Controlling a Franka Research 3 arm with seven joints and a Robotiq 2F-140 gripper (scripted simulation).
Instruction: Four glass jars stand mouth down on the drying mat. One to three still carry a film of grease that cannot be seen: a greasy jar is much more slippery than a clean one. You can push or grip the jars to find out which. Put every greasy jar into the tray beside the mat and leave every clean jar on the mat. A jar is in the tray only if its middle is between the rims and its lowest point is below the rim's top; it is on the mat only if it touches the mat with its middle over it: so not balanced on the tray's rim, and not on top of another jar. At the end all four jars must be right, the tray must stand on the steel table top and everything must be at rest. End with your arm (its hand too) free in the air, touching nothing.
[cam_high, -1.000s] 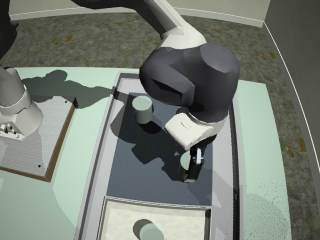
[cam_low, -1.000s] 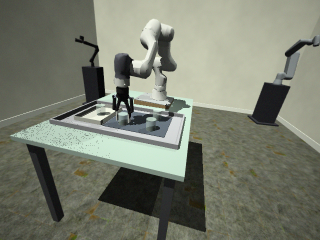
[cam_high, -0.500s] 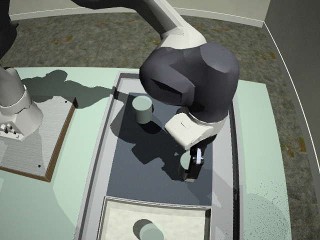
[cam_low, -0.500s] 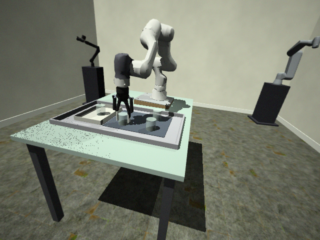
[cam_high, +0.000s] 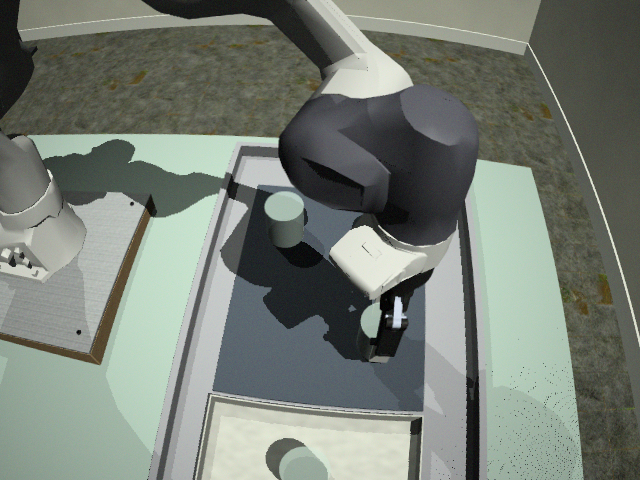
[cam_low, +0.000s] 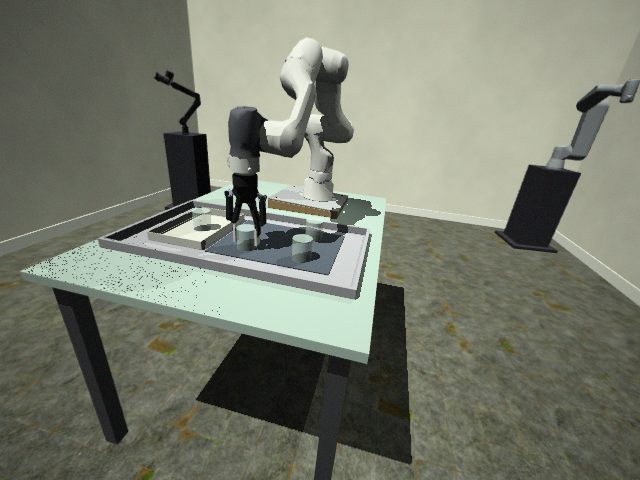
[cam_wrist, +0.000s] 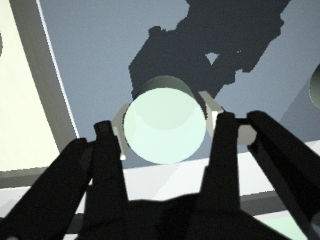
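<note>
The Franka arm (cam_high: 382, 149) (cam_low: 305, 67) reaches over the grey steel surface (cam_high: 444, 330) (cam_low: 349, 260) (cam_wrist: 245, 167) with its Robotiq 2F-140 gripper (cam_high: 378, 345) (cam_low: 247, 240) (cam_wrist: 166, 109) pointing down. The jaws stand partly open around the near-tray jar (cam_high: 368, 335) (cam_low: 246, 238) (cam_wrist: 165, 125), one pad on either side of it and close to its wall; whether they grasp it or merely flank it, the pictures cannot tell.

That jar is upended over the dark blue-grey drying mat (cam_high: 289, 361) (cam_low: 281, 258) (cam_wrist: 85, 65), on the part nearer the cream tray (cam_high: 310, 404) (cam_low: 175, 238) (cam_wrist: 34, 65). Two others are on the mat: the robot-side jar (cam_high: 284, 222) (cam_low: 314, 228), well apart from the jaws, and the outer jar (cam_low: 302, 248) (cam_wrist: 316, 87), at the end away from the tray.

The fourth jar (cam_high: 305, 465) (cam_low: 201, 219) is inside the tray, which lies beside the mat on the surface. Grease cannot be seen on any jar.

Your top and exterior views now, set against the earlier pair, show the jaws closed in a little around the jar and the background arms slightly shifted.
</note>
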